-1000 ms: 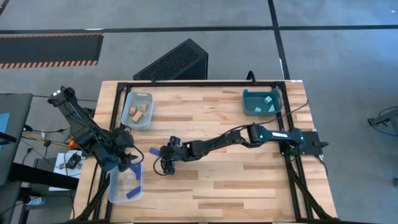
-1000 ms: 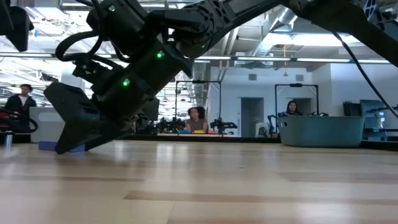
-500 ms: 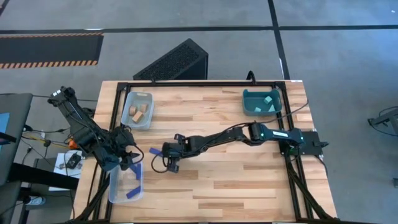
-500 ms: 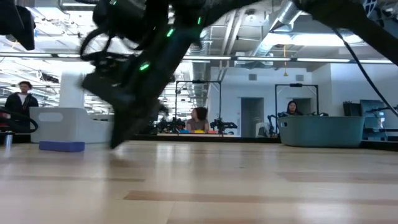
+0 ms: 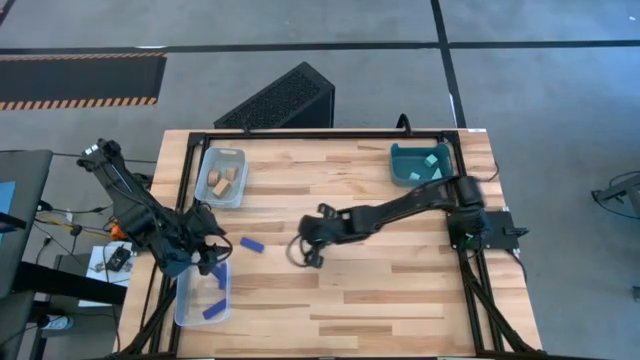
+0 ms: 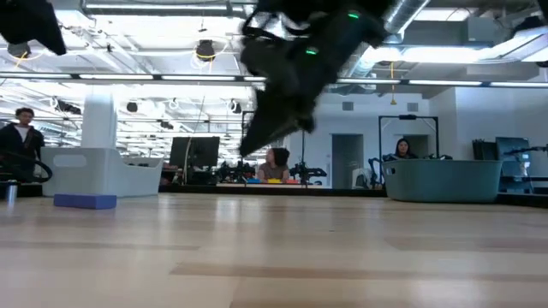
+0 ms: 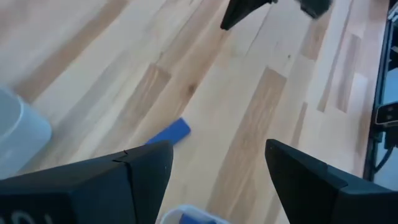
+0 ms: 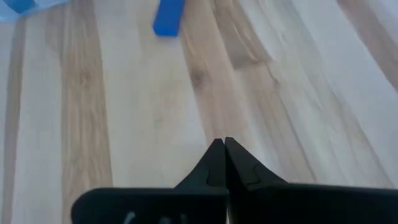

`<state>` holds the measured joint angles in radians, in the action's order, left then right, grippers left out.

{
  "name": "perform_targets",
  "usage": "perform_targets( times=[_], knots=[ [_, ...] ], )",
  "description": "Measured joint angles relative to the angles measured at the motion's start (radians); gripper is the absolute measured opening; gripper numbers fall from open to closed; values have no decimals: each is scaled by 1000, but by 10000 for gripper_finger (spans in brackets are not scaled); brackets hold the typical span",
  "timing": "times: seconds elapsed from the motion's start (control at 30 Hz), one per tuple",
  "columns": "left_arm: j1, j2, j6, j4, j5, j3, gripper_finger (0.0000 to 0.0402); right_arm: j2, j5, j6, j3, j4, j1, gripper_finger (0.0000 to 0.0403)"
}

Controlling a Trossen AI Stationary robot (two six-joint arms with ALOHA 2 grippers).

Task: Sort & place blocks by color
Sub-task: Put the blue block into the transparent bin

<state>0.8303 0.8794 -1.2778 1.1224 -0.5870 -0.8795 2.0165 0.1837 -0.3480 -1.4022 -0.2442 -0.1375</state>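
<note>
High view | right gripper (image 5: 305, 250): clenched, empty, above table (image 5: 400, 290) | blue block (image 5: 251, 244): flat on table, between both grippers | left gripper (image 5: 205, 262): fingers parted, empty, near block

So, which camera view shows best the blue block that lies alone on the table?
The right wrist view: the blue block lies large and unobstructed on bare wood. The left wrist view shows it partly behind that gripper's finger, the high view shows it small beside the clear bin, and the low view shows only its side.
</note>
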Motion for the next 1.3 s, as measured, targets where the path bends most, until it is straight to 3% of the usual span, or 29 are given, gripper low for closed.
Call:
perform_targets(
  times=[0.17, 0.4, 0.63, 0.87, 1.07, 1.3],
  knots=[
    [-8, 19, 118, -45, -85, 0, 242, -132, -5, -37, 214, 184, 0, 9],
    [-105, 22, 324, -153, -104, 0, 242, -96, -1, -40, 199, 290, 0, 29],
    [-243, 22, 577, -281, 39, 0, 242, 22, 1, -33, 45, 348, 0, 80],
    [-351, 17, 726, -308, 140, 0, 242, 147, -2, 19, -131, 337, 1, 177],
    [-404, -38, 849, -302, 160, 0, 242, 247, -2, 111, -276, 304, -1, 262],
    [-461, -179, 913, -232, 162, 0, 242, 439, -1, 270, -477, 271, -7, 300]
  ],
)
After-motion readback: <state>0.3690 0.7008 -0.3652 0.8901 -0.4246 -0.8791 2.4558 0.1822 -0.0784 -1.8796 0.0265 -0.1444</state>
